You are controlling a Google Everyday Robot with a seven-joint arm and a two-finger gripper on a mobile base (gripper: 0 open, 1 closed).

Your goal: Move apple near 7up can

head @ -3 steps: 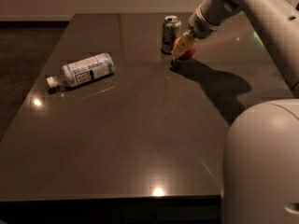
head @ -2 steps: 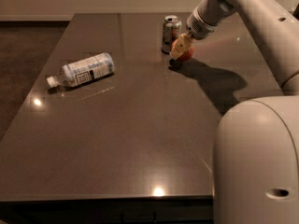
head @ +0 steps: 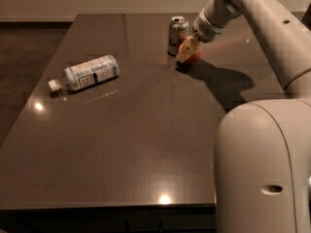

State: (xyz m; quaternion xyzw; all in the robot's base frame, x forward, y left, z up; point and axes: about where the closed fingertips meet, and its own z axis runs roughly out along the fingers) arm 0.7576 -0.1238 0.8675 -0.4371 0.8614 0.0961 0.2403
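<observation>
The red apple (head: 194, 57) sits low at the table surface at the far right, just right of and in front of the upright silver-and-green 7up can (head: 177, 33). My gripper (head: 188, 53) reaches down from the upper right. Its pale yellowish fingers (head: 185, 52) are opening around the apple and cover its left side. No gap shows between apple and can. The arm's shadow falls to the right of the apple.
A clear plastic bottle (head: 86, 73) with a white-blue label lies on its side at the left of the dark table (head: 146, 144). My white arm and base (head: 262, 164) fill the right foreground. The table's near edge runs along the bottom.
The gripper with the apple has come down a little beside the can. The can and bottle have not moved.
</observation>
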